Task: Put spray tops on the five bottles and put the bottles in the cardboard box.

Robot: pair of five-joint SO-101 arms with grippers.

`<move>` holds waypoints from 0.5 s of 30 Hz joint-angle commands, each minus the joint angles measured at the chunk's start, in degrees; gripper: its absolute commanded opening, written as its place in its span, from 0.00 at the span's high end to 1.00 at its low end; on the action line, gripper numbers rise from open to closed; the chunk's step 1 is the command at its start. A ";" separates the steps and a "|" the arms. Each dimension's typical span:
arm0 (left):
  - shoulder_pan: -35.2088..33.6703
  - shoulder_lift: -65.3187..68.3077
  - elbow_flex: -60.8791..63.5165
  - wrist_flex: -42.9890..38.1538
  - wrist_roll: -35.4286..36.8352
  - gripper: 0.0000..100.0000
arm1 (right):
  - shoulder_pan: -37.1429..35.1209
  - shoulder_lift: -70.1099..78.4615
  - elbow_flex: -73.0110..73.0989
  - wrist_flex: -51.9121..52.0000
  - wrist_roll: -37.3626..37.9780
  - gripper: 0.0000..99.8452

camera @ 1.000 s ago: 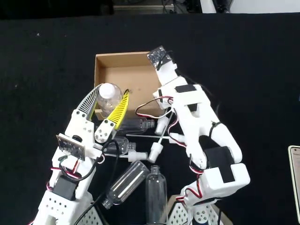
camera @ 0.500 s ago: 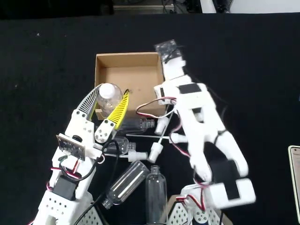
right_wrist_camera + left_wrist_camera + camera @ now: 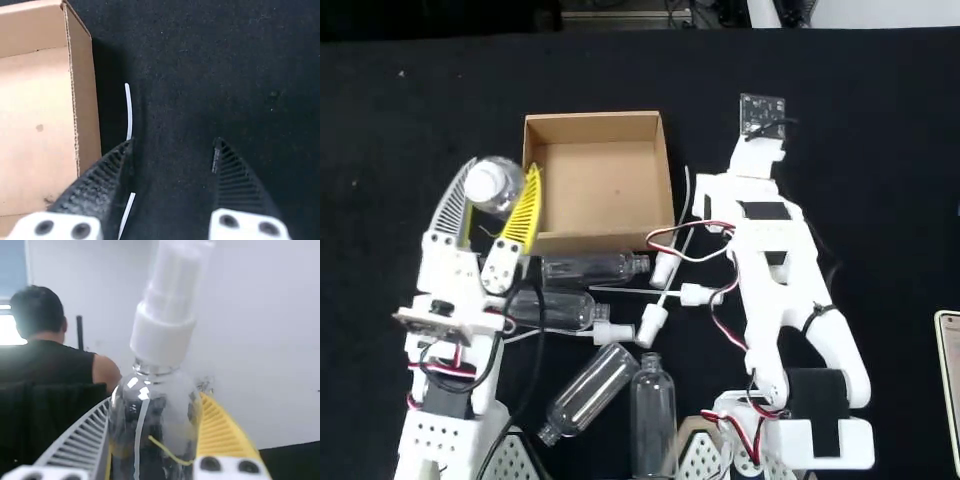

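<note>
Status: left tool (image 3: pixel 500 170) is clenched on a clear bottle (image 3: pixel 492 188), with the grey finger on one side and the yellow finger on the other. The bottle stands upright in the grip, held up above the black surface (image 3: pixel 840 90). A white spray top (image 3: pixel 165 325) is seated on its neck, and the left wrist view shows the dip tube running down inside. The cardboard box (image 3: pixel 595 120) sits just beside this tool on the yellow-finger side. The held bottle is outside the box, next to its wall.

Right tool (image 3: pixel 172 150) is released, its black fingers spread wide and pointing down at the surface. The box's outer wall is just beside one finger, and the other finger is on the side away from the box. A thin white tube (image 3: pixel 128 110) lies on the surface between the box wall and the nearer finger, passing by its tip.

Back from the left tool, toward the arm bases, four more clear bottles lie on their sides:
- The bottle by the box (image 3: pixel 590 268) lies along the box's near wall.
- The second bottle (image 3: pixel 555 308) is just behind it.
- The third bottle (image 3: pixel 588 385) and fourth bottle (image 3: pixel 652 410) are further back, close together, both with open necks.

Loose spray tops (image 3: pixel 655 322) with tubes lie between those bottles and the right arm (image 3: pixel 770 260). I can't tell whether one is seated on the second bottle.
</note>
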 commanded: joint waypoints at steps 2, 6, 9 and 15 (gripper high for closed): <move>-1.54 12.04 -0.31 -10.46 0.44 0.94 | 1.49 -3.74 -0.31 -1.58 -0.62 0.79; -1.63 30.59 -9.10 -19.43 0.26 0.94 | 1.49 -3.47 -0.22 -1.58 -0.62 0.79; -1.63 47.56 -18.07 -24.62 0.09 0.94 | 1.49 -3.47 -0.22 -1.58 -0.62 0.79; -2.15 75.69 -28.62 -41.58 0.00 0.94 | 1.49 -3.38 -0.13 -1.58 -0.44 0.79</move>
